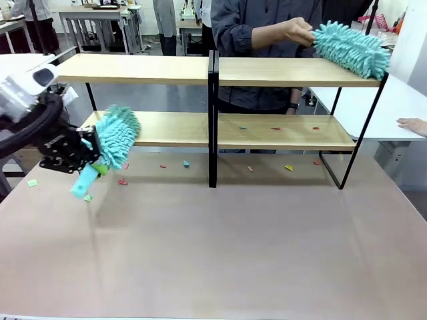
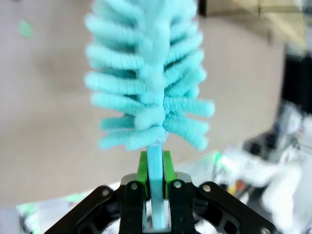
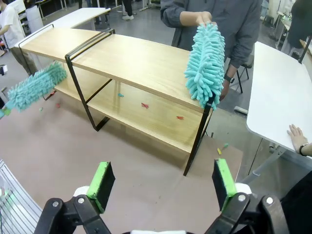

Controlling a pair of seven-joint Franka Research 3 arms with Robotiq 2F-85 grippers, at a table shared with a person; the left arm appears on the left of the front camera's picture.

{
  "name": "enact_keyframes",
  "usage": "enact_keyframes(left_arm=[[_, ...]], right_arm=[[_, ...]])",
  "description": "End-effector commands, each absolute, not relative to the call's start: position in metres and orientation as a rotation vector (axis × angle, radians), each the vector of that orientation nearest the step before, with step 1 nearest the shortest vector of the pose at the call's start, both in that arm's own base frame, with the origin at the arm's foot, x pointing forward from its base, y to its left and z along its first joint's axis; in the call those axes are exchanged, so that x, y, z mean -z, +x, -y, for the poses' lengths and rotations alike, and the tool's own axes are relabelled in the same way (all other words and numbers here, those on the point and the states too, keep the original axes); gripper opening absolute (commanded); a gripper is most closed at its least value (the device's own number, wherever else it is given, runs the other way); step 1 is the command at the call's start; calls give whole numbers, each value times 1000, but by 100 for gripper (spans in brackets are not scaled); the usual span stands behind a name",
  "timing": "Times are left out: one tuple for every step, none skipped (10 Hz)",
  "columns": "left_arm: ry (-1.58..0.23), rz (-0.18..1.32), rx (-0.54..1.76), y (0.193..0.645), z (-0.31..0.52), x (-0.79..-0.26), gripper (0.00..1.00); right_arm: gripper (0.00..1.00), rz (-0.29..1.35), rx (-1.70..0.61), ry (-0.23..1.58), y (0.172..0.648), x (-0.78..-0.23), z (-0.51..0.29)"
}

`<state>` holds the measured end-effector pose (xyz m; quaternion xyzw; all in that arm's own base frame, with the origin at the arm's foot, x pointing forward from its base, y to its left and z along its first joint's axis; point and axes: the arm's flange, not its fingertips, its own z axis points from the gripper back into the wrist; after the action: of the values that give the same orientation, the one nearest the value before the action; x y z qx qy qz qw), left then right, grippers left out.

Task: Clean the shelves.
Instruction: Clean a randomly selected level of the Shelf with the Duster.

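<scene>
Teal chenille strands are fanning out straight ahead of the left tool, whose green pads are pinching the flat light-blue handle of a duster, with the handle filling the narrow gap between them. Seen from the front, this tool is hanging low over the brown desk, just off the left end of the shelves. The fluffy head beyond its fingertips is reaching up to the left end of the lower board, though whether it is touching the wood cannot be told. The right tool is standing wide, its two pads far apart and gripping nothing. It is hovering above the desk with the shelves lying ahead of it, their black frame and central post facing it. At the end of the top board farthest from the left tool, a person's hand is holding a second duster, whose head is resting on the wood by the corner. Small coloured scraps are lying on the lower board and on the desk beneath it, ahead of both tools. Another person's hand is lying flat on a white table beyond the shelves' far end.
</scene>
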<state>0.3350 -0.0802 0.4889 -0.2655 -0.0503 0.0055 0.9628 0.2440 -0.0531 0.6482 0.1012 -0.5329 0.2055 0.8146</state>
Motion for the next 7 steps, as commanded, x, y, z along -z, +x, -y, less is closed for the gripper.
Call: enact_keyframes(left_arm=[[-487,-2,209,282,37,-475,13],[-486,-64,354,261,10,-482,13],[-505,-158,484,240,-21,-492,13],[-562,-159,540,217,-52,-507,13],[-631,-112,583,189,-85,-522,13],[-716,-46,626,158,-115,-536,13],[-754,97,650,124,-148,-548,13]], right_arm=[[100,1142,-447,212,244,-648,54],[100,1142,-447,212,244,-648,54],[100,1142,-447,212,244,-648,54],[100,1142,-447,212,244,-648,54],[100,1142,-447,212,244,-648,54],[100,1142,-447,212,244,-648,54],[100,1142,-447,212,244,-648,54]])
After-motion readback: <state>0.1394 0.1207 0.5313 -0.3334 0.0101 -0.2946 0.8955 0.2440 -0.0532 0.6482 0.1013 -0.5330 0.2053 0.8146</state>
